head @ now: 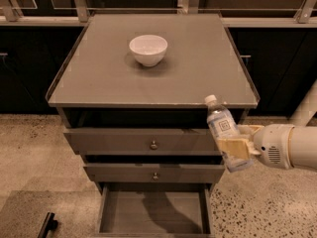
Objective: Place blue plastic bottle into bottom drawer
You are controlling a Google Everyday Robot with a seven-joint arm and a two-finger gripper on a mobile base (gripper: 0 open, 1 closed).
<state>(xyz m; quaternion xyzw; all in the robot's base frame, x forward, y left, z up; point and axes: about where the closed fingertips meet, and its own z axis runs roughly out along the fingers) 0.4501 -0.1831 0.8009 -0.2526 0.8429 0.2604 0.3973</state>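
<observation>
Gripper (pixel 234 148): tan fingers closed around the lower body of the blue plastic bottle (pixel 221 124), reaching in from the right on a white arm (pixel 292 146).
Blue plastic bottle: held in the air, tilted, white cap up and to the left, in front of the cabinet's right front corner, level with the upper drawers.
Bottom drawer (pixel 148 211): pulled open, below and left of the bottle.
Two upper drawers (pixel 143 142): knobbed.
Surface (pixel 203 68): carries a white bowl (pixel 148 49), well apart from the bottle.
</observation>
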